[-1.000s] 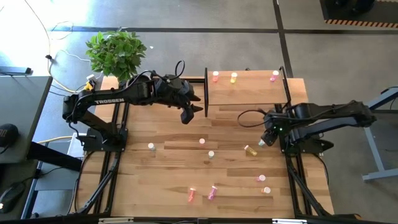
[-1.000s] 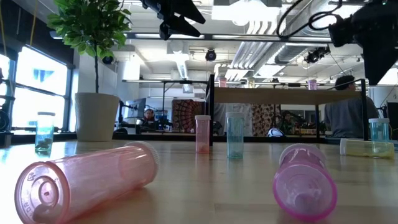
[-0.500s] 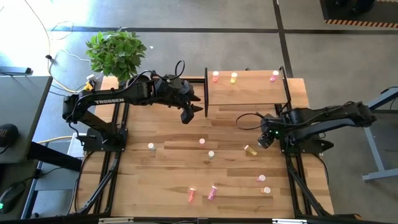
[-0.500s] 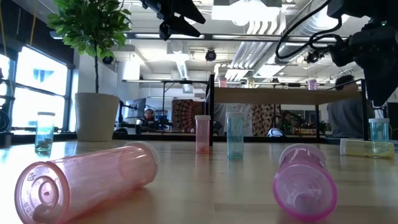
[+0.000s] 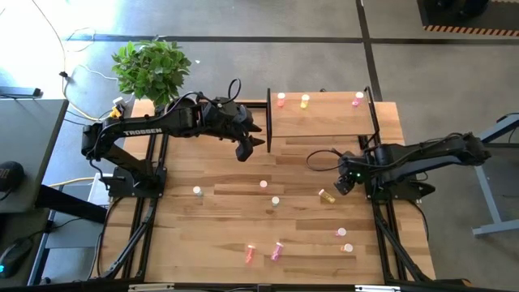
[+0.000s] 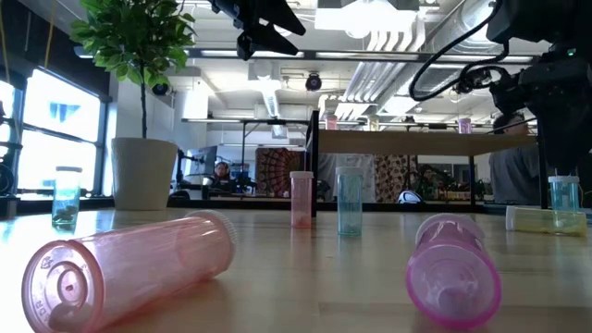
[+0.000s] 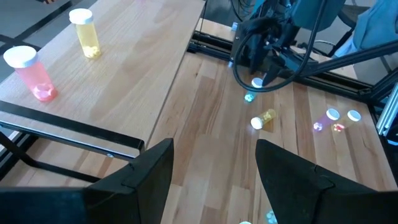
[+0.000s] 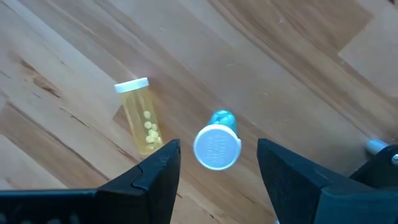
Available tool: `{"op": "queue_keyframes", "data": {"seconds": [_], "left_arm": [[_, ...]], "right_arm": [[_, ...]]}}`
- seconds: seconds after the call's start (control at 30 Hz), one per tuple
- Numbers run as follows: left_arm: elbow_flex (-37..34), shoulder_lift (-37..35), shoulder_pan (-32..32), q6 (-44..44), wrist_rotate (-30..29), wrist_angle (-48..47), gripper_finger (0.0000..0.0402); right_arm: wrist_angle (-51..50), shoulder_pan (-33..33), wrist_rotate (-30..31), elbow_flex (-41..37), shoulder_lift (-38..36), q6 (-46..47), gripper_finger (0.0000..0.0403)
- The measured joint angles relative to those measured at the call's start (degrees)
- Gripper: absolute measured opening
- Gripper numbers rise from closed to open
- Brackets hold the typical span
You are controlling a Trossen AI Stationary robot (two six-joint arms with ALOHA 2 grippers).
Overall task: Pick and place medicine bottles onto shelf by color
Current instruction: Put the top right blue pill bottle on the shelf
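The right hand point(image 5: 344, 183) has come down over the last second — fingers spread wide, holding nothing — directly over an upright blue bottle point(image 8: 217, 144), with a yellow bottle point(image 8: 140, 118) lying just beside it near the bench's right edge. A grab looks close. The left hand point(image 5: 247, 149), also open and empty, hangs unmoved by the shelf point(image 5: 324, 126) at the far edge, where three bottles already stand.
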Motion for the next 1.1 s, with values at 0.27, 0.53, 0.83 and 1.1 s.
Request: {"op": "queue_keyframes", "data": {"seconds": [0.27, 0.53, 0.83, 1.1], "left_arm": [[0.00, 0.00, 0.00, 0.00, -0.38, 0.00, 0.0216], [0.00, 0.00, 0.00, 0.00, -0.42, 0.00, 0.0216], [0.00, 0.00, 0.00, 0.01, -0.42, 0.00, 0.0216], [0.00, 0.00, 0.00, 0.44, -0.42, 0.00, 0.0216]], "right_arm": [[0.49, 0.00, 0.04, -0.23, 3.53, -1.23, 0.0204], [0.69, 0.00, 0.86, -0.23, 7.58, -1.73, 0.0199], [1.55, -0.01, 0.90, -0.21, 8.26, -2.75, 0.0131], [1.51, -0.02, -0.11, -0.07, 8.24, -2.75, 0.0110]]}}
